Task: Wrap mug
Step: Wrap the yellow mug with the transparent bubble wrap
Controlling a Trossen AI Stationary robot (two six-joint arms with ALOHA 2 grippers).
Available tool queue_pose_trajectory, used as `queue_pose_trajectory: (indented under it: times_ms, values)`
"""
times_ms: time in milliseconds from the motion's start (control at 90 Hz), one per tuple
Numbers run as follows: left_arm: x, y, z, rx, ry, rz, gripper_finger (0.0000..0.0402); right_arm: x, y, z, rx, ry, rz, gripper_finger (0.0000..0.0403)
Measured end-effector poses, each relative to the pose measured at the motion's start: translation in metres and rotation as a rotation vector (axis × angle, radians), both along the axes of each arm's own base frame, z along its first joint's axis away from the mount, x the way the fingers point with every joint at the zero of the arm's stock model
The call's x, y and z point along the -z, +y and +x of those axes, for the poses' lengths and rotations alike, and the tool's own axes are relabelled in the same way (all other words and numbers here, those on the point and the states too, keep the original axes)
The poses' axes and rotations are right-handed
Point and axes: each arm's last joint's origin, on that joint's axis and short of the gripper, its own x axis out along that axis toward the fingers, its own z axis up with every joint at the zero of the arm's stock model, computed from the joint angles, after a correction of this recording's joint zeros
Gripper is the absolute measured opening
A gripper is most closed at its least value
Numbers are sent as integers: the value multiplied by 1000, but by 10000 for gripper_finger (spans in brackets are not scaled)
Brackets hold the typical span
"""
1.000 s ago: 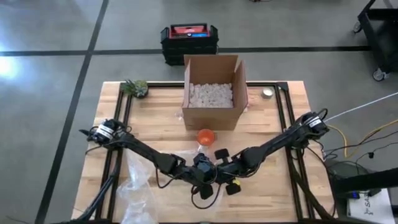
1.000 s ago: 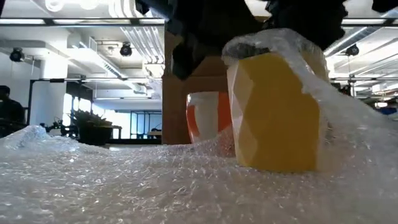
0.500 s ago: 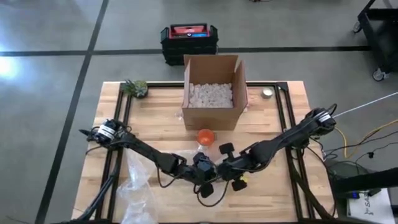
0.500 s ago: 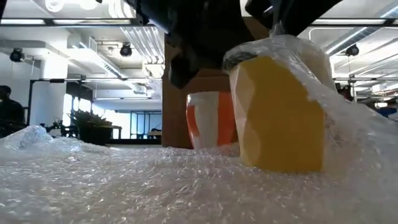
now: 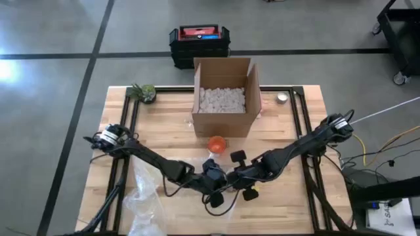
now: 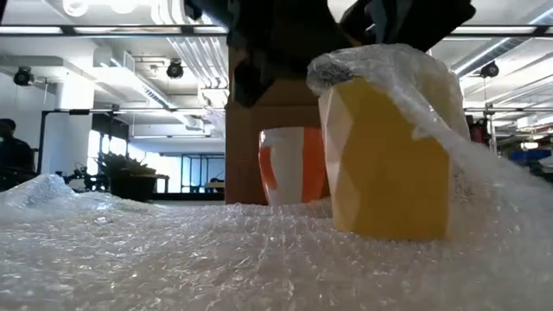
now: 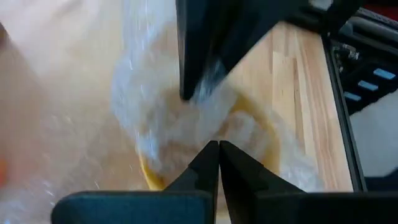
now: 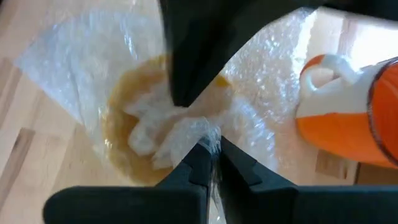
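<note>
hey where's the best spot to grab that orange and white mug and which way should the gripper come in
Probably by the rim of the orange and white mug, from straight above. It stands upright with its mouth open and nothing draped over it, unlike the yellow mug under bubble wrap. In the right wrist view its white handle looks too thin for a sure pinch.

My mug (image 6: 389,164) stands on the bubble wrap (image 6: 173,250), lower centre; second mug (image 5: 216,143) behind it; box (image 5: 223,98) at upper centre.

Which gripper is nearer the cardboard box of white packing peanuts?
Right. The right gripper is slightly closer to the cardboard box; the left gripper sits just behind it, further toward the table's near edge.
</note>
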Motion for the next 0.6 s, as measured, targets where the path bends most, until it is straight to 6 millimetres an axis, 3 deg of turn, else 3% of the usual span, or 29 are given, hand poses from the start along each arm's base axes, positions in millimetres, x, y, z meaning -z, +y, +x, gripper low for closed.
queue_pose_trajectory:
  times_ms: [200, 600]
  values:
    - [-1, 2, 1, -18, -5, -22, 20, 0, 0, 0, -6, 1, -4, 0]
    - [2, 9, 10, -45, -47, -35, 182, 0, 0, 0, -17, -7, -6, 0]
